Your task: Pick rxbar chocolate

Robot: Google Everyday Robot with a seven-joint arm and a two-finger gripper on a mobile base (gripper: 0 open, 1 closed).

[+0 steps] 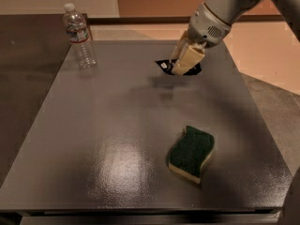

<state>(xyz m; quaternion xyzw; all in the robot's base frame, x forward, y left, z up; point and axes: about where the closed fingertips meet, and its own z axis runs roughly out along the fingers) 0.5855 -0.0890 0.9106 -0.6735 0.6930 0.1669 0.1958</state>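
The rxbar chocolate (164, 65), a small flat black wrapper with white lettering, sits between the cream fingers of my gripper (180, 68) at the far right part of the grey table (93, 125). The gripper is shut on the bar and holds it a little above the tabletop. A soft shadow lies on the table just below it. The fingers cover the middle of the bar, and its black ends stick out on both sides.
A wavy dark green sponge (191, 153) with a yellow underside lies at the near right of the table. A clear plastic water bottle (79, 36) stands upright at the far left corner. Floor lies beyond the table's right edge.
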